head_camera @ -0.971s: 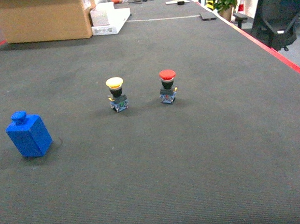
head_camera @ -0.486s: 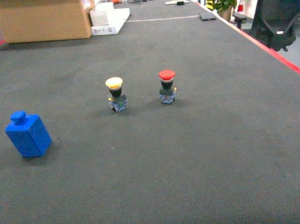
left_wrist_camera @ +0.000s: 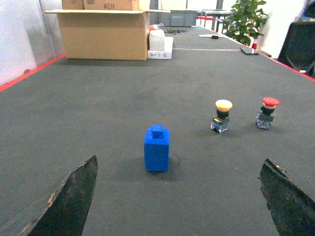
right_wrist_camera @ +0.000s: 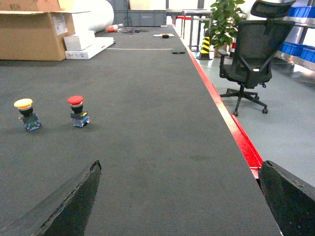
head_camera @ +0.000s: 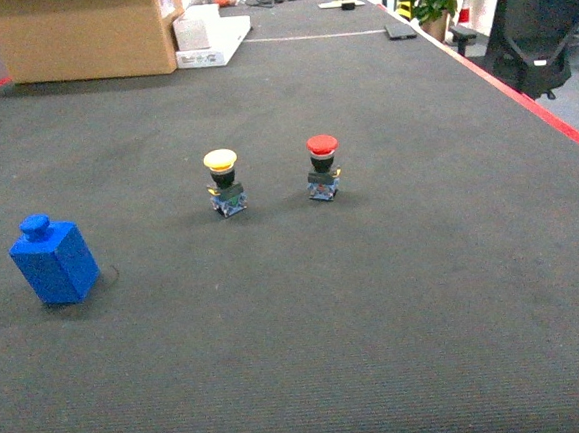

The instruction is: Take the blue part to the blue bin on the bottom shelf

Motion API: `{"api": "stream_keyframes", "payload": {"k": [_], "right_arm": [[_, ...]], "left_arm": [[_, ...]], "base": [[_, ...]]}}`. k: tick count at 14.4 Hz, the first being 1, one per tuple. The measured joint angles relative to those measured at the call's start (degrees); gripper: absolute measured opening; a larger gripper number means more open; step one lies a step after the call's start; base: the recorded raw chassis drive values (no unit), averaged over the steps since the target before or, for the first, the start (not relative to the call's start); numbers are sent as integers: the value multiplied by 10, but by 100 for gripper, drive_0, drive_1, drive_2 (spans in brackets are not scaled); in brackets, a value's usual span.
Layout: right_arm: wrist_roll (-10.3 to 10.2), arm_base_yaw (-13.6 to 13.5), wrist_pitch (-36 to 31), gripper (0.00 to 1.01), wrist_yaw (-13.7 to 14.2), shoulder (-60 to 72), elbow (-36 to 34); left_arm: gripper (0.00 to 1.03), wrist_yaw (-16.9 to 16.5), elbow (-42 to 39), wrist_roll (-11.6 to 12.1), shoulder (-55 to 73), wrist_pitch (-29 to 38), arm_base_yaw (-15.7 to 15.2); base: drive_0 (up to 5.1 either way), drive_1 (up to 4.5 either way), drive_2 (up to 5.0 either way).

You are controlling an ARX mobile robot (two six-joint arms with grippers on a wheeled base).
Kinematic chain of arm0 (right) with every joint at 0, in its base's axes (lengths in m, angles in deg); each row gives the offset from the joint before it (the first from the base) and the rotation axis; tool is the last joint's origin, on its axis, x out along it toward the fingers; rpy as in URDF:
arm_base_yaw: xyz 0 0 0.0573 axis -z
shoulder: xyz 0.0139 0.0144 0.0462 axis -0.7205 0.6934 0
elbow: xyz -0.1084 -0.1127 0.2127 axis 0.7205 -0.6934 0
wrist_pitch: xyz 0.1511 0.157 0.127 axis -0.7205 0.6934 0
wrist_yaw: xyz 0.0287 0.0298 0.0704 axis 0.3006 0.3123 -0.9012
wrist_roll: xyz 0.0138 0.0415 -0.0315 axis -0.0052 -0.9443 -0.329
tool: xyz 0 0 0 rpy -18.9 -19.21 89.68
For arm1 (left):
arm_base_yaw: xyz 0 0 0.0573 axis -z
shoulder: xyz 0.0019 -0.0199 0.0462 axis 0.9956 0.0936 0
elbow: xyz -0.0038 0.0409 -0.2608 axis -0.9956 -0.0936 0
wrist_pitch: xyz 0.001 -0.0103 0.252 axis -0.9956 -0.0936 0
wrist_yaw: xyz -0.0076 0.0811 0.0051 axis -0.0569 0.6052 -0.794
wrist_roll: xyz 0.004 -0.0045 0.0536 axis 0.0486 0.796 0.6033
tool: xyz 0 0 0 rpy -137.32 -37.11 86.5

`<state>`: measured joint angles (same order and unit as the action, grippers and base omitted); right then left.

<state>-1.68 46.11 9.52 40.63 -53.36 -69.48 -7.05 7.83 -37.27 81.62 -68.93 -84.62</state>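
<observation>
Nothing much has moved since a moment ago; the blue part sits where it was on the dark mat, left of the yellow button and red button. The left gripper is wide open, holding nothing, with the part ahead between its fingers. The right gripper is open and empty too. The part looks tall, so a crooked push could tip it. A shelf with blue bins shows off to the right.

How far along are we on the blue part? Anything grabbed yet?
Nothing looks done yet. The blue part stands on the dark mat, untouched, left of the yellow-capped button and red-capped button. The left gripper is open and facing it, apart from it; the right gripper is open and empty. Grasping, carrying and binning all remain; a shelf with blue bins shows off to the right.
</observation>
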Motion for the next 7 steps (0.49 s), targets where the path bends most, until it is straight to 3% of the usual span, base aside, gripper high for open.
{"api": "stream_keyframes", "payload": {"k": [1, 2, 3, 4, 5, 7], "right_arm": [[0, 0, 0, 98, 0, 0, 0], [0, 0, 0, 98, 0, 0, 0], [0, 0, 0, 98, 0, 0, 0], [0, 0, -1, 98, 0, 0, 0], [0, 0, 1, 98, -1, 0, 0], [0, 0, 0, 98, 0, 0, 0]], "left_arm": [[98, 0, 0, 0, 0, 0, 0], [98, 51, 10, -13, 10, -40, 18], [98, 177, 26, -49, 92, -52, 83], [98, 220, 17, -73, 168, 8, 85], [98, 211, 16, -82, 267, 110, 70], [98, 142, 59, -84, 549, 350, 36]], "base": [[0, 0, 0], [0, 0, 0], [0, 0, 0], [0, 0, 0], [0, 0, 0], [0, 0, 0]]}}
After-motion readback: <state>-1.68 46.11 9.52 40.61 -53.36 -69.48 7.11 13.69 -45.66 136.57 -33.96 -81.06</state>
